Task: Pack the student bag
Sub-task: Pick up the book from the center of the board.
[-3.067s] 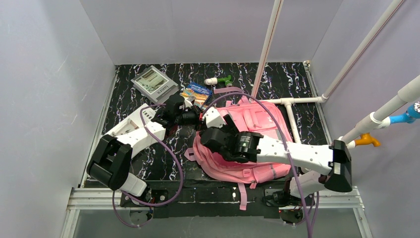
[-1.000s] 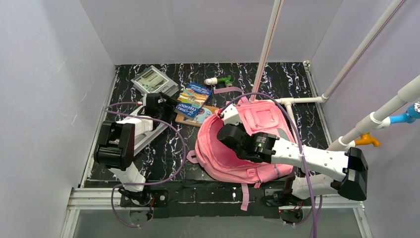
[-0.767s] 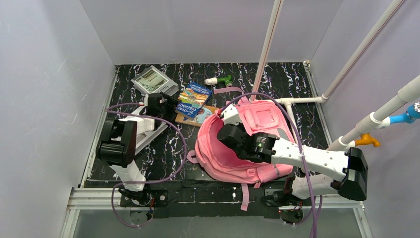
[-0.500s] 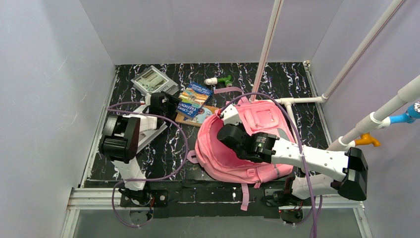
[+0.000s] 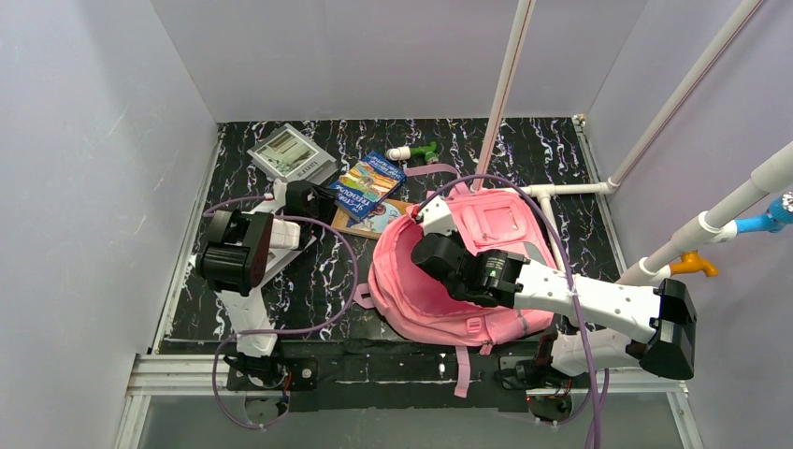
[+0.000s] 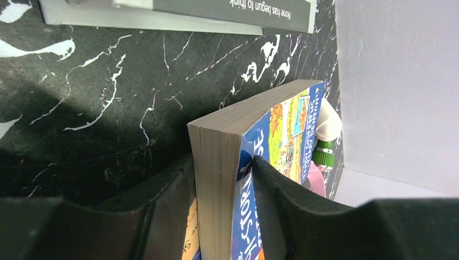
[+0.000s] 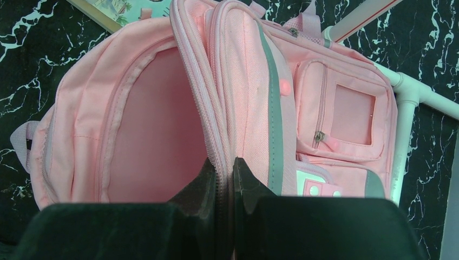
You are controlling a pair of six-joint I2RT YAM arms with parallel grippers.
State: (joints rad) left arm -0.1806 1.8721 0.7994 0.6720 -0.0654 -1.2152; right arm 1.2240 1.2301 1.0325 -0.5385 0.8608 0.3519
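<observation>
The student bag (image 5: 496, 224) is a large pink backpack lying near the middle of the table, its main compartment (image 7: 141, 141) gaping open and empty. My right gripper (image 5: 423, 220) (image 7: 224, 173) is shut on the bag's zipper rim, holding the front flap up. To its left, a blue paperback book (image 5: 372, 182) (image 6: 227, 141) lies tilted on top of another book. My left gripper (image 5: 323, 198) (image 6: 222, 179) is closing on the blue book's near edge, one finger on the cover and one beneath the pages.
A grey hardcover book (image 5: 291, 155) (image 6: 178, 11) lies at the back left. A white and green pipe tap sits near the back wall. A second book (image 5: 382, 217) lies under the blue one. White pipes (image 5: 561, 192) run beside the bag.
My left arm left the bag and reached the blue book, then its jaws began closing on the book's edge, tilting it slightly. My right gripper closed on the bag's flap and holds it.
</observation>
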